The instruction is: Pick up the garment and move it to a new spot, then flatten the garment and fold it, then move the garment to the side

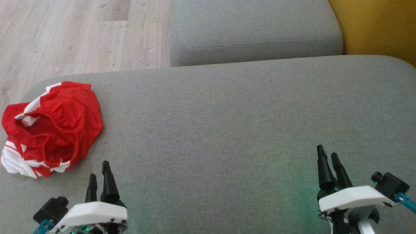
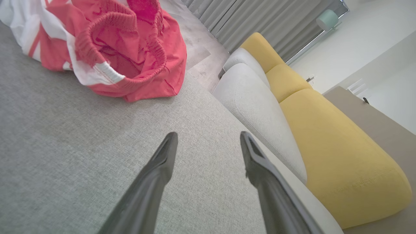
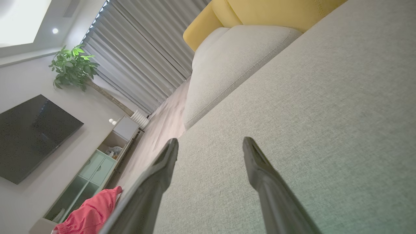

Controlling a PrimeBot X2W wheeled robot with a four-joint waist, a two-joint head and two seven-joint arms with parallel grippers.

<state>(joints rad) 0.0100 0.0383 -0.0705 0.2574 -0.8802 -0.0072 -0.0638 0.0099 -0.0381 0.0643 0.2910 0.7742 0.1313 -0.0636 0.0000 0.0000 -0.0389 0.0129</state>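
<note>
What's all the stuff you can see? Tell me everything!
garment: one, red and white, crumpled at the big cushion's left end
big cushion: one, grey, under the garment
small cushion: one, grey, beyond the big one
yellow cushions: several, yellow, beside the grey ones
floor: one, pale wood, far left
curtains: grey, far wall
plant: one, green, by the curtains
TV: one, black, on the wall
cabinet: one, pale green, below the TV
left gripper: one, dark, open, near the garment
right gripper: one, dark, open, over the big cushion's right
</note>
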